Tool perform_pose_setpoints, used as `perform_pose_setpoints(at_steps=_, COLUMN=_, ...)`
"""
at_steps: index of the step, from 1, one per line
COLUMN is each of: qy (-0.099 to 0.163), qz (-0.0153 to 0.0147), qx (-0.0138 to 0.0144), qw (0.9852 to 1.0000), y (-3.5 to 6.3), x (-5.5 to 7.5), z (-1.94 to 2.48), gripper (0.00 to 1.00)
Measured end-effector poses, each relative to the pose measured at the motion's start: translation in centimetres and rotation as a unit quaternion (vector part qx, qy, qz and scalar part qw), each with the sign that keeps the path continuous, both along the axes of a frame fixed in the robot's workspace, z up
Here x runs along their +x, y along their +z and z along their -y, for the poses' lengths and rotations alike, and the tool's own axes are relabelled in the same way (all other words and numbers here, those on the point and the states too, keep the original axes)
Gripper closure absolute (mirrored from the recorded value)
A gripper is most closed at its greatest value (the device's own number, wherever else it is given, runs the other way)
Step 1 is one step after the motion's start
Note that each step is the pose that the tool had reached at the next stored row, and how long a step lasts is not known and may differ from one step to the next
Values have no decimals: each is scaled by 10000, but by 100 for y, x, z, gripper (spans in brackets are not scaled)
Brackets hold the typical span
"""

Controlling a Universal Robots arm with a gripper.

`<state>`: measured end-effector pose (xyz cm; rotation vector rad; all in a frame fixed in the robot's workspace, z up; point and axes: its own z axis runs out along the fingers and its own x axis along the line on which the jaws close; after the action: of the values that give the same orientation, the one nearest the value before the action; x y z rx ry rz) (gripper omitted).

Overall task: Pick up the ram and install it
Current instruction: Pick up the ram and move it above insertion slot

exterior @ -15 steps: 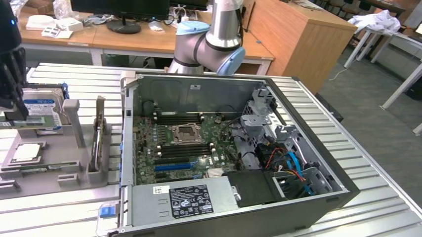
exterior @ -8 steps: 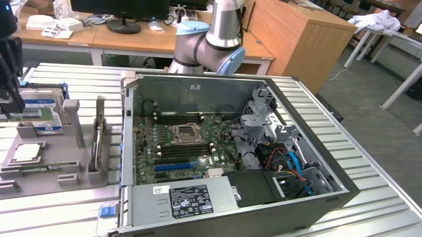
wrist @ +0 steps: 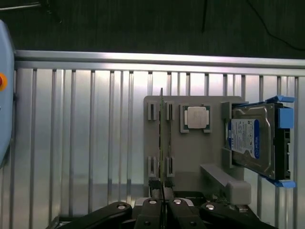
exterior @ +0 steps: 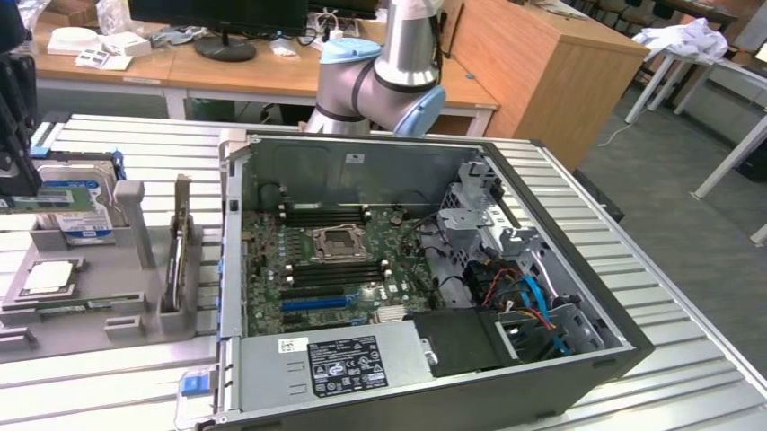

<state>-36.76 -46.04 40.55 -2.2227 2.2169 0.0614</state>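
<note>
The gripper (wrist: 163, 202) clenches the ram (exterior: 57, 197), hard drive (exterior: 84, 223) just beside, the exterior view's open computer case (exterior: 300, 166) at 3 o'clock.

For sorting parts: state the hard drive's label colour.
The label is blue, clearest in the wrist view.

An open grey metal computer case (exterior: 336, 166) lies on its side on the ribbed aluminium table (exterior: 120, 135), showing a green motherboard (exterior: 396, 224) and a grey power-supply box (exterior: 341, 364). Just beside it, toward the table's edge at the exterior view's left, a grey plastic holder tray (exterior: 84, 332) carries a silver-and-blue hard drive (wrist: 252, 140), a square silver processor chip (wrist: 196, 117) and an upright green card with a metal bracket (exterior: 180, 242).
</note>
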Motion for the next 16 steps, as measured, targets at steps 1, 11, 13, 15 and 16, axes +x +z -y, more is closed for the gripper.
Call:
perform_pose_setpoints(at_steps=1, qy=0, qz=0, qx=0, qw=10000, y=0, x=0, z=0, gripper=88)
perform_pose_setpoints(at_steps=11, qy=1, qz=-4, qx=0, qw=10000, y=1, x=201, z=0, gripper=88)
perform_pose_setpoints(at_steps=13, qy=2, qz=-5, qx=0, qw=10000, y=0, x=257, z=0, gripper=88)
perform_pose_setpoints(at_steps=15, qy=2, qz=-7, qx=-1, qw=10000, y=1, x=316, z=0, gripper=88)
perform_pose_setpoints(at_steps=16, qy=3, qz=-8, qx=0, qw=10000, y=0, x=345, z=0, gripper=88)
